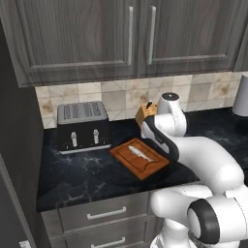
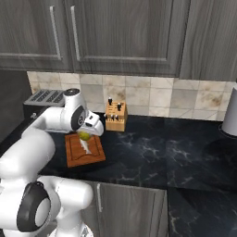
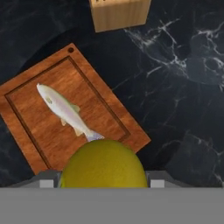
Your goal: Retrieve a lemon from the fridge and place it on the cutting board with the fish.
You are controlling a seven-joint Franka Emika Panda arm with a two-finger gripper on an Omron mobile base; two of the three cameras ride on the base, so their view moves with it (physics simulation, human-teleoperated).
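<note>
Hand view looks down on the black counter (image 3: 183, 65), where the board (image 3: 65, 113) lies with the fish (image 3: 63, 111) on it; above its near edge the gripper (image 3: 103, 181) pinches the lemon (image 3: 103, 164).

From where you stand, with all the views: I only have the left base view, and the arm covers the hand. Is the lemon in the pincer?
Observer: Yes. In the hand view the lemon sits between the fingertips of the pincer.
Reviewer: Is it over the board?
Observer: In the right base view the lemon hangs above the cutting board, near its far end; it is not yet set down.
Reviewer: And the fish?
Observer: The hand view shows the fish lying diagonally on the board, its tail toward the lemon.
</note>
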